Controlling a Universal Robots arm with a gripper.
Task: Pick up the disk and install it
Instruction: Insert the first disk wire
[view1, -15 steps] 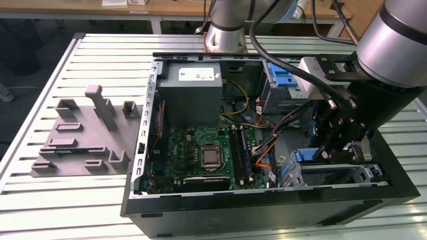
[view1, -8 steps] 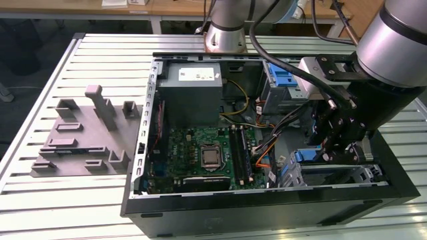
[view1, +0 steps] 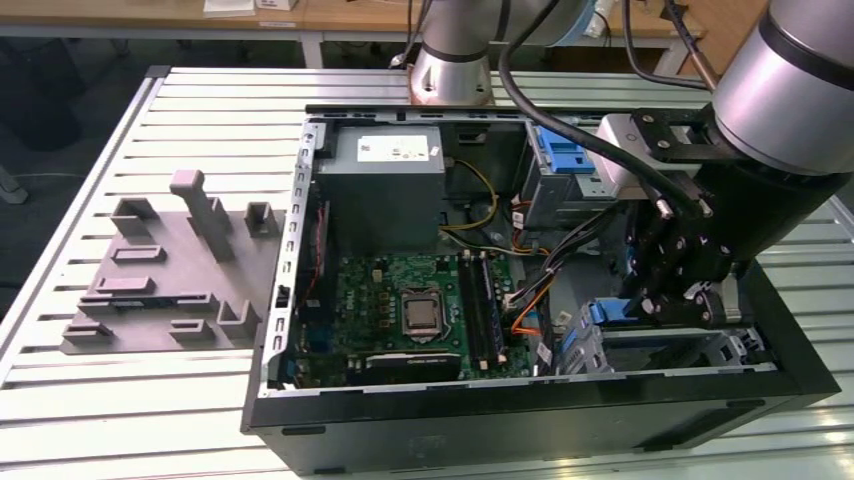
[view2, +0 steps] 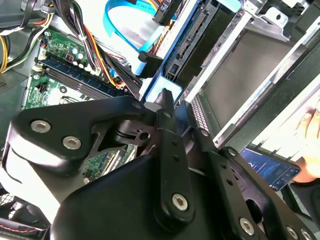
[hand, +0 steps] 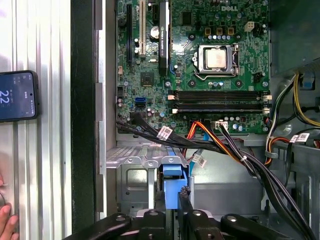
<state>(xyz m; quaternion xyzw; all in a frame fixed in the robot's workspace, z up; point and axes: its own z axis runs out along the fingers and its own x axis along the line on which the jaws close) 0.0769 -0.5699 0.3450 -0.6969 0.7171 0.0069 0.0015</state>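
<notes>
My gripper (view1: 671, 303) reaches down into the open computer case (view1: 534, 415), over the metal drive cage (view1: 694, 350) at the front corner on the exterior view's right. The fingers (hand: 184, 199) are closing on a narrow blue piece seen edge-on, the blue carrier of the disk (hand: 173, 184). That blue edge also shows at the fingertips in the second wrist view (view2: 161, 91) and beside the gripper in the exterior view (view1: 609, 309). The disk's silver body is hidden by the gripper and cage.
Black, orange and blue cables (hand: 220, 142) run just beside the cage. The green motherboard (view1: 407, 305) and a grey power supply (view1: 387, 185) fill the case's middle. A grey fixture (view1: 167, 275) lies outside. A phone (hand: 17, 95) and a hand (hand: 6, 220) rest on the slatted table.
</notes>
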